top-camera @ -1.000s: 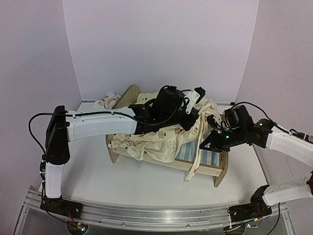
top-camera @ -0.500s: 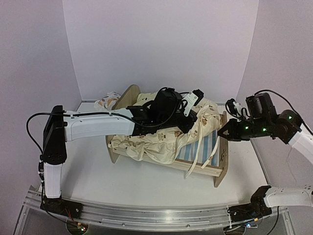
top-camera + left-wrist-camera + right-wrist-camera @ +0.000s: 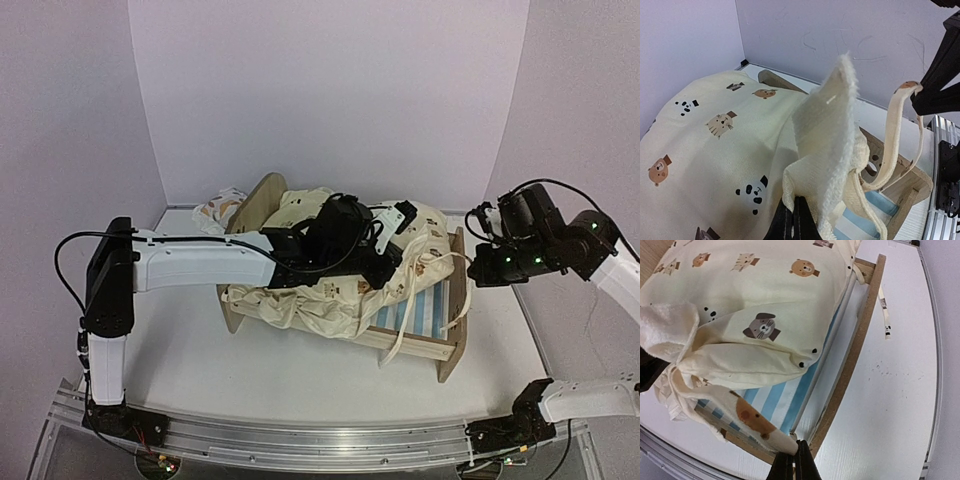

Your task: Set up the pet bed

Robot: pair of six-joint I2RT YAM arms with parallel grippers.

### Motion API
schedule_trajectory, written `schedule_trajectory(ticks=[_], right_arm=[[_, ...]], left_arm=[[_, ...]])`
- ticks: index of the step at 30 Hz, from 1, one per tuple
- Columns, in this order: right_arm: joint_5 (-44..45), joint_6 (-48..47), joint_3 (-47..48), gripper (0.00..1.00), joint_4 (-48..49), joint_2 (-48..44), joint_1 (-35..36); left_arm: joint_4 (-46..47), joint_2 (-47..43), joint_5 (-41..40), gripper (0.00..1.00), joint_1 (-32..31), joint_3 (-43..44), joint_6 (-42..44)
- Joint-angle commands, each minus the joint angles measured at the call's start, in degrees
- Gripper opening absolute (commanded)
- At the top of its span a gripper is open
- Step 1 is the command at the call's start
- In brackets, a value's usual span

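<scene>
- The pet bed (image 3: 457, 312) stands mid-table (image 3: 300, 380), heaped with an animal-print quilt (image 3: 320, 295).
- The left gripper (image 3: 793, 215) is clamped on the quilt's edge.
- The right gripper (image 3: 794, 456) is pinching the quilt's tie strip (image 3: 752, 420), just right of the bed.

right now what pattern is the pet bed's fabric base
Blue and white stripes on the fabric base, clearest in the right wrist view.

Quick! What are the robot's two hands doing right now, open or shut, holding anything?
Left gripper: shut on the fluffy edge of the quilt.
Right gripper: shut partway along the quilt's strap.
</scene>
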Motion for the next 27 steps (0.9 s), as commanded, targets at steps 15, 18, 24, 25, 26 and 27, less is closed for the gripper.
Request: schedule_trajectory(ticks=[15, 18, 24, 25, 26, 27], right_arm=[[5.5, -2.1, 11.8, 0.0, -6.0, 8.7, 0.2], [4.2, -2.2, 13.3, 0.0, -6.4, 10.9, 0.3], [3.6, -1.7, 11.5, 0.0, -7.3, 13.0, 0.3], [3.4, -1.8, 11.3, 0.0, -7.6, 13.1, 0.3], [3.4, -2.0, 11.5, 0.0, -8.2, 13.2, 0.3], [3.8, -2.2, 12.0, 0.0, -9.3, 13.4, 0.3]], left_arm=[[3.0, -4.4, 1.3, 0.0, -0.6, -2.7, -2.4], [3.8, -4.7, 1.3, 0.0, -0.6, -3.5, -2.3], [3.8, -5.5, 0.9, 0.0, -0.6, -4.7, -2.0], [3.8, -5.7, 0.8, 0.0, -0.6, -4.9, -1.9], [3.7, -5.9, 0.8, 0.0, -0.6, -5.1, -1.8], [3.8, -6.1, 0.8, 0.0, -0.6, -5.4, -1.8]])
